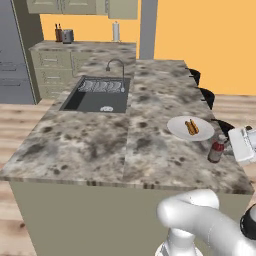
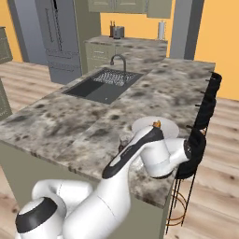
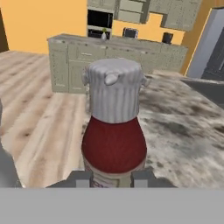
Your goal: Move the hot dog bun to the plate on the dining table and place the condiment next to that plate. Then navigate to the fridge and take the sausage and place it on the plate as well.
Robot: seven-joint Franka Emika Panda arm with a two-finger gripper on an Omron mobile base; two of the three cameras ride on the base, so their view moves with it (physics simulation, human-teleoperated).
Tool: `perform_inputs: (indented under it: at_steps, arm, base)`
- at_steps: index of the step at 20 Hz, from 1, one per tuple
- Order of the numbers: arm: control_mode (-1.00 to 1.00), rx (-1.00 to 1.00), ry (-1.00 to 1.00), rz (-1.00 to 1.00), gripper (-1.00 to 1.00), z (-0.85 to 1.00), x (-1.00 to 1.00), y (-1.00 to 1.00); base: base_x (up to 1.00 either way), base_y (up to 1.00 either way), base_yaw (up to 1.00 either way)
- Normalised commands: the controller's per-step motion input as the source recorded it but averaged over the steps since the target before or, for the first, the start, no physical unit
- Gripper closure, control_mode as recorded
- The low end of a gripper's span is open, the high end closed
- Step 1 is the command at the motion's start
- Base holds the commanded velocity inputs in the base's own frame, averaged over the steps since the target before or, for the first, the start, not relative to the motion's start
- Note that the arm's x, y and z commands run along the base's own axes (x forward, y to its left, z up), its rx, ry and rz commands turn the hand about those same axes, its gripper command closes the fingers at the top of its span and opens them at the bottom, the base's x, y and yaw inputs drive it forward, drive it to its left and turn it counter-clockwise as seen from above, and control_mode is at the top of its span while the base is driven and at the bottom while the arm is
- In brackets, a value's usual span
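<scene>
I see my end effector [image 3: 112, 178] closed around the body of the condiment bottle [image 3: 113, 127], its two fingers [image 3: 78, 178] pressed against either side of the dark red body below the ribbed grey cap. The bottle stands upright on the marbled surface [image 1: 100, 145], just beside the plate [image 1: 180, 131] and on the side nearer the surface's front edge. On the plate lies the hot dog bun [image 1: 192, 126]. The sink [image 1: 97, 97] is well apart from the plate, across the surface.
</scene>
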Motion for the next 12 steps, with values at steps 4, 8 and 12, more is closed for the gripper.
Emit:
perform_inputs:
  at_steps: [4,8,12]
  arm:
    - [-1.0,-0.02,-0.13,0.11,1.0,-0.57,0.3,-0.29]
    - [-1.0,-0.02,-0.08,0.01,1.0,-0.53,0.48,-0.23]
    - [-1.0,-0.04,0.0,-0.02,1.0,-0.34,0.59,-0.03]
  base:
    - [0.0,0.0,0.0]
    - [0.0,0.0,0.0]
    - [0.0,0.0,0.0]
